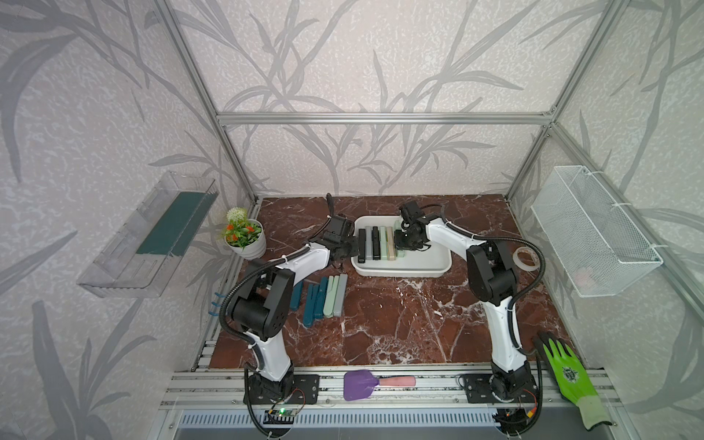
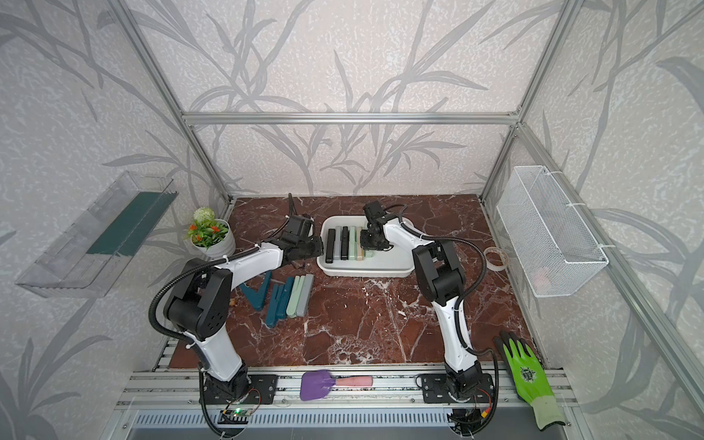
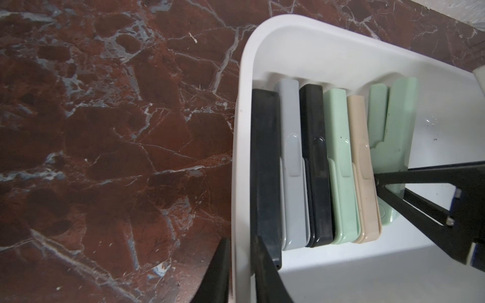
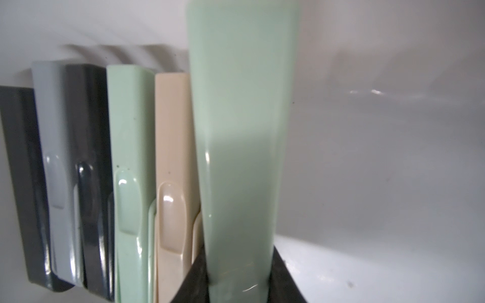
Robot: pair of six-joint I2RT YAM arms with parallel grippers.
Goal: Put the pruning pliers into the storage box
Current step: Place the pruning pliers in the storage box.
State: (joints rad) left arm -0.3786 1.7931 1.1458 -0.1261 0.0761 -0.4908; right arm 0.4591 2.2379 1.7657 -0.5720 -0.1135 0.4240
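Jon: What did you see from above?
Mira: In both top views the storage box (image 1: 404, 271) stood on the tabletop (image 1: 381, 327). Five pruning pliers (image 1: 376, 244) lay side by side in its left part. Several loose pliers (image 2: 295, 297) lay on the tabletop in front of the box. The left pincer (image 1: 353, 252) was at its left rim, the right pincer (image 1: 399, 247) inside it, at the end of the row.
Jon: And the left wrist view?
Mira: The left pincer (image 3: 241, 251) was closed on the wall of the box, one jaw outside and one inside. Just beside the beige pliers (image 3: 358, 123) was one more, the pale green pliers (image 3: 396, 126), between the tips of the right pincer.
Jon: The right wrist view?
Mira: The right pincer (image 4: 238, 270) gripped the pale green pliers (image 4: 241, 131) near one end; the other end pointed to the back wall. Whether it rested on the box floor, I could not tell.
Jon: So which step was it?
Mira: I think it was the placing of the sixth pliers. Next, in my opinion, the right pincer had to lay it flat, open, and rise straight up without pushing the row. After that, the loose pliers; the left pincer was nearer, but it must release the box first.
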